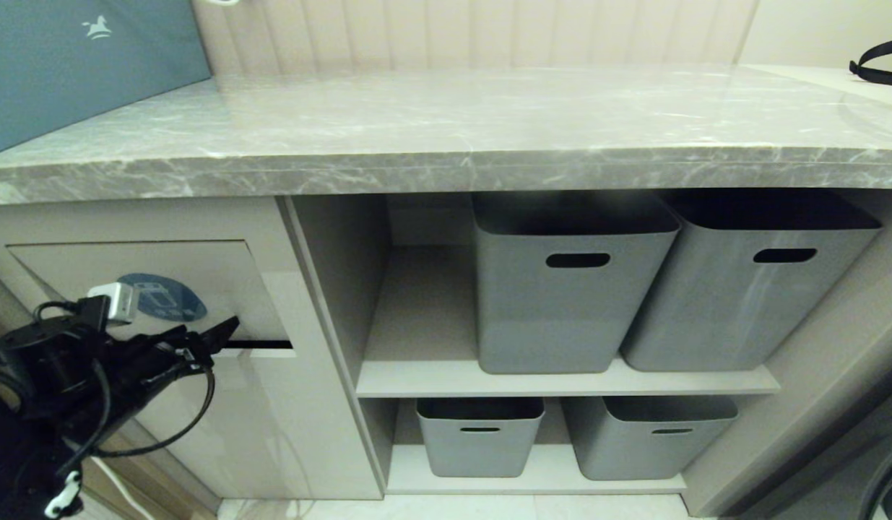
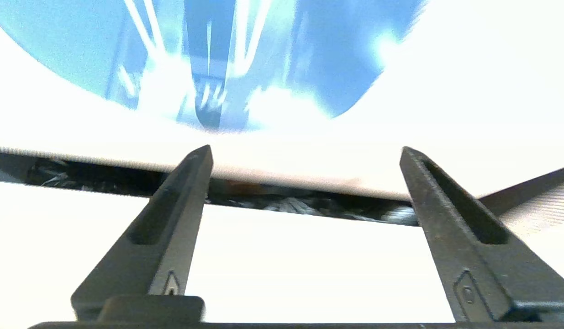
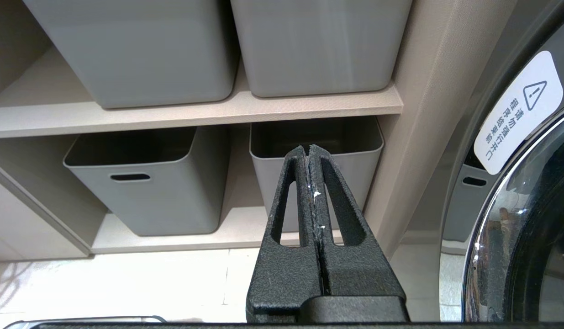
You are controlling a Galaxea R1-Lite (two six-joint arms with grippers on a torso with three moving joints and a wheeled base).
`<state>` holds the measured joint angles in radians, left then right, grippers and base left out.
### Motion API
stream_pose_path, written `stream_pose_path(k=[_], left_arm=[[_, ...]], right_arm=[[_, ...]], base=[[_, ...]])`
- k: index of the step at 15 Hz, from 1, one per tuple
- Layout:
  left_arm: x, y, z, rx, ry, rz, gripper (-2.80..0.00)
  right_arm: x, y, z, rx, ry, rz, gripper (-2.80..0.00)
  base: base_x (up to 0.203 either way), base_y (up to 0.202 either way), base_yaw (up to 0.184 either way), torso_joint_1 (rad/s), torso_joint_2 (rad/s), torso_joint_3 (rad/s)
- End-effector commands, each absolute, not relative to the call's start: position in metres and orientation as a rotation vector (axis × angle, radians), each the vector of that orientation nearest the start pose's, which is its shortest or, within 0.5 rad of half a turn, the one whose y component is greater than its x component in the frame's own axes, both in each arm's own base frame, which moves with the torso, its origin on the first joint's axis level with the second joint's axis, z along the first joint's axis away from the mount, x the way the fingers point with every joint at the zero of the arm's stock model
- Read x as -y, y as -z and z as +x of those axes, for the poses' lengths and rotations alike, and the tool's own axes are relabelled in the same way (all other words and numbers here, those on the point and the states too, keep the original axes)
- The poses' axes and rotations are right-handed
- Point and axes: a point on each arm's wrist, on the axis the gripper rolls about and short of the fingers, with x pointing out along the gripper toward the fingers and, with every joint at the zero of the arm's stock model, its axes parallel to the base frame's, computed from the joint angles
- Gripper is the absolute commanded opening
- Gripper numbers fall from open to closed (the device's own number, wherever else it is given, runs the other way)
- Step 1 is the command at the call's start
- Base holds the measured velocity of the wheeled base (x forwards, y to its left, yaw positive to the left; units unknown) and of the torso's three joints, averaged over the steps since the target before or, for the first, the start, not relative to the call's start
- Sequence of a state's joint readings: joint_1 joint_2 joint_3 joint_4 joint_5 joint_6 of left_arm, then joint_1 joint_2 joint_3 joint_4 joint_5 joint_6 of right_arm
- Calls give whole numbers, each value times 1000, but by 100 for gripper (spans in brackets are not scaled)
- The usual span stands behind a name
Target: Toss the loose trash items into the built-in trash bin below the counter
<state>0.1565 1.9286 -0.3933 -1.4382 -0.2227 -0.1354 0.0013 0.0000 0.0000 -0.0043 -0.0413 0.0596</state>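
The built-in trash bin (image 1: 128, 267) is the beige flap with a blue oval sticker (image 1: 164, 297), set under the grey marble counter (image 1: 446, 137) at the left. My left gripper (image 1: 222, 336) hovers right at the flap's lower edge, open, with nothing between its fingers. From the left wrist, the sticker (image 2: 263, 59) fills the area above the left gripper (image 2: 307, 151), and a dark gap (image 2: 309, 203) runs under the flap. The loose trash items are out of view. My right gripper (image 3: 308, 148) hangs shut and empty, low in front of the shelves.
Two large grey baskets (image 1: 572, 289) stand on the upper shelf and two smaller ones (image 1: 480, 437) on the lower shelf, right of the bin. A teal box (image 1: 70, 65) stands on the counter's left end. A washing machine door (image 3: 528, 219) is at the far right.
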Motion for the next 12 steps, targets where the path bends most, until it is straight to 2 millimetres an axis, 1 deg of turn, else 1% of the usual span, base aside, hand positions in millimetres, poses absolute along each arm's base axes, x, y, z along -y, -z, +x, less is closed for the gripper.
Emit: stream_pose_path(k=[1, 2, 3, 4, 7, 9, 12], left_arm=[[-37, -123, 265, -24, 65, -149, 0], [-35, -128, 252, -16, 65, -152, 0], [-33, -128, 237, -26, 65, -156, 0], [-30, -131, 223, -25, 66, -157, -280], [-23, -141, 181, 20, 71, -149, -280], [-18, -148, 149, 47, 75, -139, -280], [-11, -153, 102, 36, 77, -109, -280]], right_arm=[[1, -76, -23, 4, 40, 60, -280], [1, -76, -23, 4, 40, 60, -280], [1, -76, -23, 4, 40, 60, -280], [1, -76, -23, 4, 40, 60, -280], [1, -76, -23, 4, 40, 60, -280], [1, -76, -23, 4, 40, 58, -280], [1, -76, -23, 4, 40, 60, -280]], base=[[0, 0, 0, 0, 0, 0], [0, 0, 0, 0, 0, 0], [0, 0, 0, 0, 0, 0], [0, 0, 0, 0, 0, 0], [0, 0, 0, 0, 0, 0], [0, 0, 0, 0, 0, 0], [0, 0, 0, 0, 0, 0]])
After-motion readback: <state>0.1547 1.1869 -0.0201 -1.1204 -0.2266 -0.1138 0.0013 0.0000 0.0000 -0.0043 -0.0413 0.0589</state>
